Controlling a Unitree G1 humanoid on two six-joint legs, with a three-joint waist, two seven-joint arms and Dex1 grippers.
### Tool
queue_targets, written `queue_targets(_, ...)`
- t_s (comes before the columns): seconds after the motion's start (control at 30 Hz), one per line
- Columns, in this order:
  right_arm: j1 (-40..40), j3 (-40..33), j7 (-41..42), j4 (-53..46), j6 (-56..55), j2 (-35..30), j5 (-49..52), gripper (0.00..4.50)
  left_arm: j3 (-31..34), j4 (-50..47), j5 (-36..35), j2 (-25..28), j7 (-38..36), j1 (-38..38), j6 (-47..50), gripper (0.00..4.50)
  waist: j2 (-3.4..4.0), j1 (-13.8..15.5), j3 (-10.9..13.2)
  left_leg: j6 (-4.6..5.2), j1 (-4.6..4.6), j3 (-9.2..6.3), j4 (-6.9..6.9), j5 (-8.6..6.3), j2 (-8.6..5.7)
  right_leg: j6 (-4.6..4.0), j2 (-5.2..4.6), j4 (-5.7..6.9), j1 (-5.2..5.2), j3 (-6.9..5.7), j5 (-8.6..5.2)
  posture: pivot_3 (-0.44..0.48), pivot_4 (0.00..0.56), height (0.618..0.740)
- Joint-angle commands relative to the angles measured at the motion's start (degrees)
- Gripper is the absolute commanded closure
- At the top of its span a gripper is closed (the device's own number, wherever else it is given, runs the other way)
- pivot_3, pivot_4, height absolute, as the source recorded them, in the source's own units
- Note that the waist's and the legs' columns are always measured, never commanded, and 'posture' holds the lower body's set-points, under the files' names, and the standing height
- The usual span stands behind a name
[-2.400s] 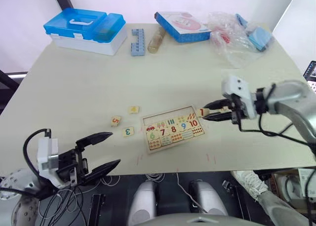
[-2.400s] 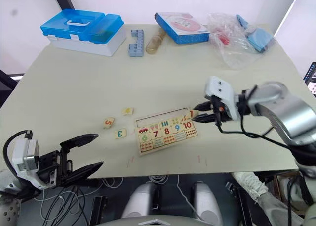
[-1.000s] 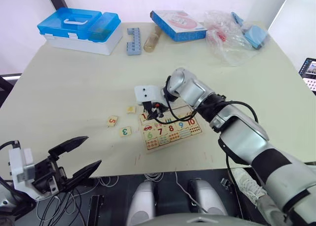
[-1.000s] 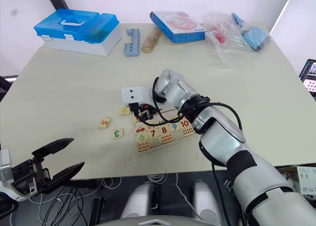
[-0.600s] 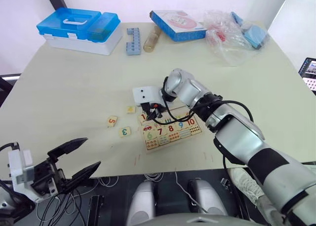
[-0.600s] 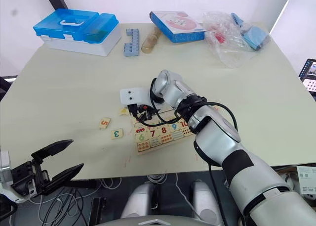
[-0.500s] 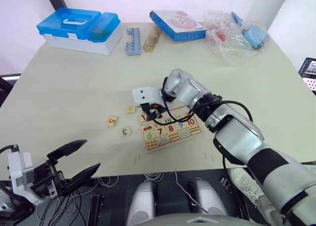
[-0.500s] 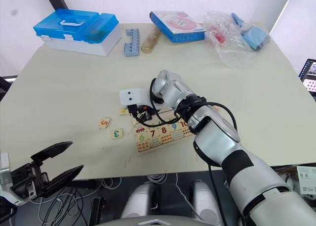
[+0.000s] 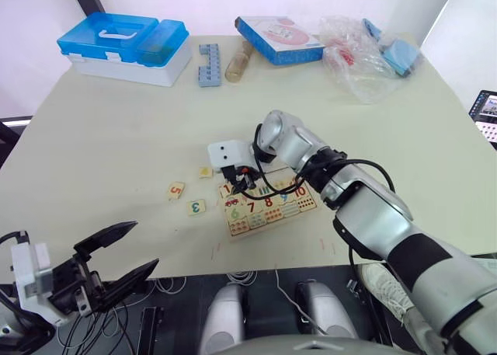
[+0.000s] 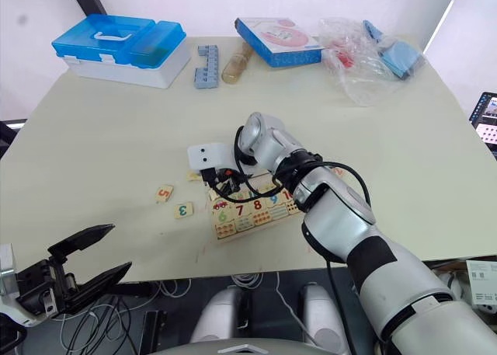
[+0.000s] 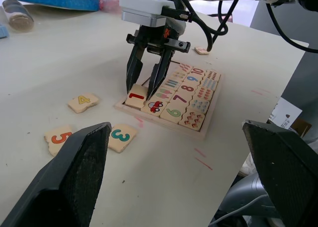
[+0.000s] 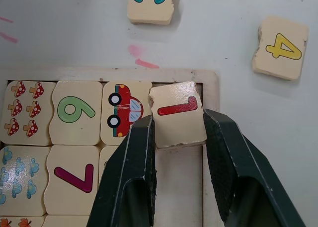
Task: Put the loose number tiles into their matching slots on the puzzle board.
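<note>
The puzzle board (image 11: 159, 122) lies near the table's front, with numbers 6 to 10 and picture tiles in place. My right gripper (image 12: 178, 115) is shut on the red 1 tile (image 12: 174, 128). It holds the tile slightly tilted over the slot in the board's top-row corner, beside the car picture. Loose on the table to the board's left are the yellow 4 tile (image 9: 205, 171), the red 5 tile (image 9: 176, 190) and the green 3 tile (image 9: 196, 207). Another tile (image 11: 201, 50) lies past the board's far side. My left gripper (image 9: 144, 244) hangs open above the table's front left edge.
Along the far edge stand a blue-lidded white case (image 9: 124, 46), a blue toy brick (image 9: 208, 64), a small bottle (image 9: 237, 60), a blue-edged box with a pink picture (image 9: 279, 38) and a clear plastic bag (image 9: 365, 48). Red marks dot the table's front edge.
The right gripper carried the 1 tile from the board's right end across to its left top corner, and over the last second it has settled slightly. The left gripper sank a little.
</note>
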Motion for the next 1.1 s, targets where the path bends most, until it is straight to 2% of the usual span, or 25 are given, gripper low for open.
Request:
queue_targets(0.03,-1.2,-1.4,-0.1,-0.1,-1.1,0.6,-0.3,3.65,1.9,-1.4,-0.7,-0.1,0.2,0.4,-0.9,0.00,0.00,0.0,0.0,0.00,0.00,0.00,0.00,0.00,0.00,0.00,0.00,0.00,0.00,0.00,0.00,0.000,0.150,0.740)
queue_targets(0.57,-1.2,-2.8,0.2,1.1,-1.6,2.3,-1.6,3.65,2.6,-2.0,-0.9,-0.8,0.4,1.7,-1.3,0.00,0.00,-0.2,0.0,0.00,0.01,0.00,0.00,0.00,0.00,0.00,0.01,0.02,0.00,0.00,0.00,0.000,0.150,0.740)
queue_targets(0.63,-1.1,-3.1,0.0,1.3,-1.9,2.4,-1.6,2.18,2.6,-2.1,-1.0,-1.0,0.5,1.8,-1.3,0.00,0.01,-0.4,0.0,-0.01,0.01,0.00,0.00,0.00,0.00,0.00,0.00,0.01,0.00,0.00,0.00,0.000,0.150,0.740)
queue_targets(0.67,-1.1,-3.2,-0.1,1.4,-2.1,2.4,-1.6,2.02,2.6,-2.2,-1.0,-1.1,0.5,1.9,-1.3,0.00,0.00,-0.5,0.0,0.00,0.01,-0.01,0.00,0.00,0.00,0.00,0.00,0.01,0.00,0.00,0.00,0.000,0.150,0.740)
queue_targets(0.73,-1.1,-3.7,0.0,1.1,-2.4,2.2,-1.3,1.12,2.5,-2.2,-0.9,-1.3,0.6,2.0,-1.4,0.00,0.00,-0.8,0.0,-0.01,0.00,-0.01,-0.01,0.00,0.00,0.00,0.00,0.01,0.00,0.00,0.00,0.000,0.150,0.740)
queue_targets(1.0,-0.3,-9.7,3.9,-4.1,0.0,0.4,4.6,1.12,2.1,-2.1,-0.4,-1.6,0.9,1.5,-1.5,0.00,-0.01,-0.9,0.0,0.00,0.00,-0.03,0.00,0.01,0.00,0.00,0.00,0.01,0.00,-0.01,0.00,0.000,0.150,0.740)
queue_targets(1.1,1.6,-12.2,2.9,-6.7,2.1,-0.6,6.6,1.12,2.1,-1.9,-0.4,-1.6,1.0,1.3,-1.6,0.00,-0.02,-1.0,0.0,0.00,0.00,-0.03,-0.01,0.00,0.00,0.00,0.00,0.01,0.01,-0.01,0.00,0.000,0.150,0.740)
